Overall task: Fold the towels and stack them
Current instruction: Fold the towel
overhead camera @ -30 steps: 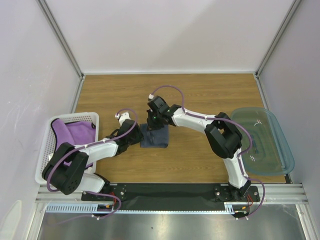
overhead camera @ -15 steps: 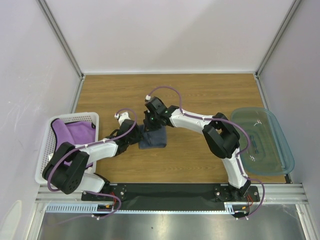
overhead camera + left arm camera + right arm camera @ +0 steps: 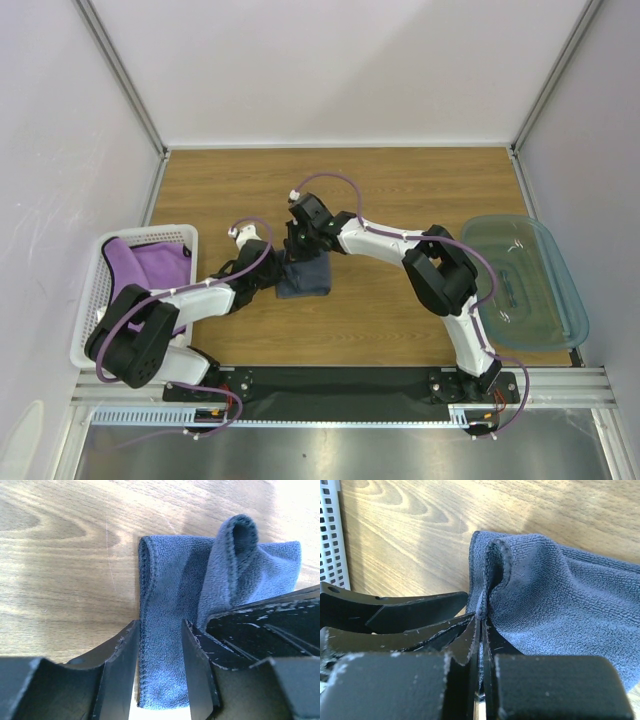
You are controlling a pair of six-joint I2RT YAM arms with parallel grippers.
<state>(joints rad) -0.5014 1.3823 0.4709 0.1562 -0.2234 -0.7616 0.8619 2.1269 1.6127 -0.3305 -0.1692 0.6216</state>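
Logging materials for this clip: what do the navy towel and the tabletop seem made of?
The navy towel looks like matte microfibre terry: fine looped pile, stitched hem. The tabletop looks like wood or wood-look laminate, slightly glossy: grain, glare.

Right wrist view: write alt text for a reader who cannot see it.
The right end effector, shut, pinches a raised edge of a navy towel lying on a wooden table. The left end effector's fingers sit beside it; a white basket shows at the left edge.
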